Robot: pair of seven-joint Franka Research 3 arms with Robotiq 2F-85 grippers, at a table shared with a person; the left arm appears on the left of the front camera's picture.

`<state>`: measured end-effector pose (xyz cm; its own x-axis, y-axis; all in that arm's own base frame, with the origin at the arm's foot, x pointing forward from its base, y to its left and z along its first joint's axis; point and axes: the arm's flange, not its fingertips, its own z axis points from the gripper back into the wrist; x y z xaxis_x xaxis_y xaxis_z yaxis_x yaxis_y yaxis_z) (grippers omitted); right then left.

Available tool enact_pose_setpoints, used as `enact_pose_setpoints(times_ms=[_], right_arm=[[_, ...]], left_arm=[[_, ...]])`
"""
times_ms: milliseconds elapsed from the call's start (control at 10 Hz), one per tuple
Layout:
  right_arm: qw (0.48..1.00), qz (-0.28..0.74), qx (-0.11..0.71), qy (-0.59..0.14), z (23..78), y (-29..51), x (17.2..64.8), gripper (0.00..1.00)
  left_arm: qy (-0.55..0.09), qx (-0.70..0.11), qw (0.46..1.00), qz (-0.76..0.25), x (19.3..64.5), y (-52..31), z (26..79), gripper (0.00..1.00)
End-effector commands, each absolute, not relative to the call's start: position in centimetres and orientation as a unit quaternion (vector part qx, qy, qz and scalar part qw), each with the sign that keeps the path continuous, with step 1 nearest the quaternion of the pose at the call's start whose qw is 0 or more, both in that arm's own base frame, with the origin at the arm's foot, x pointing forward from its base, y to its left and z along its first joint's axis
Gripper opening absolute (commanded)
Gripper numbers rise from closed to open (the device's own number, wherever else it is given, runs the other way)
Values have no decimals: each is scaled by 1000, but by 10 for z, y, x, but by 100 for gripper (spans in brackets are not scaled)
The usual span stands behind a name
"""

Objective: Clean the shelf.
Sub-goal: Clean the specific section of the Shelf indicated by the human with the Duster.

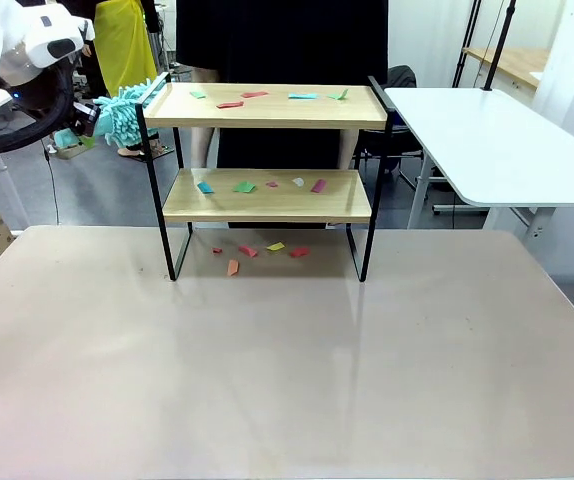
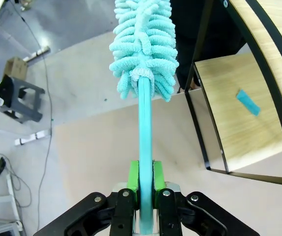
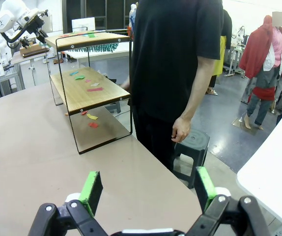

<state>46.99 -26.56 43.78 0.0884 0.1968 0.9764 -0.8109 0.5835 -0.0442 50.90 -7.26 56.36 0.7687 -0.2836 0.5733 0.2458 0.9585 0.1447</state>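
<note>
While the right end effector hangs wide open near the beige tabletop, the left end effector is clamped on a fluffy teal microfibre duster. That two-tier wooden shelf with black metal frame stands toward the far edge, so I'd keep the head flat and sweep the coloured paper scraps along each board.

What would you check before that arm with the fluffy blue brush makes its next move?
1. Grip on duster: ok, left tool shut on its handle.
2. Start position: ok, duster head beside the shelf top board's left end.
3. Boards clean: not ok, paper scraps on both, more on the table beneath.
4. Idle right tool: ok, open, empty, away from the shelf.
5. Nearby person: ok, standing behind the shelf, hand hanging down.
</note>
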Motion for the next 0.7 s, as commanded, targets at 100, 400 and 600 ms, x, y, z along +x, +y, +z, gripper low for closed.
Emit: enact_pose_setpoints(times_ms=[100, 400, 600], right_arm=[[684, 369, 270, -568, 440, -264, 470, 100], [684, 369, 270, -568, 440, -264, 470, 100], [684, 369, 270, -568, 440, -264, 470, 100]], left_arm=[[-318, 31, 937, -142, 509, -72, 567, 0], [-321, 51, 927, -186, 504, -52, 585, 13], [-284, 82, 919, -261, 493, -15, 622, 13]])
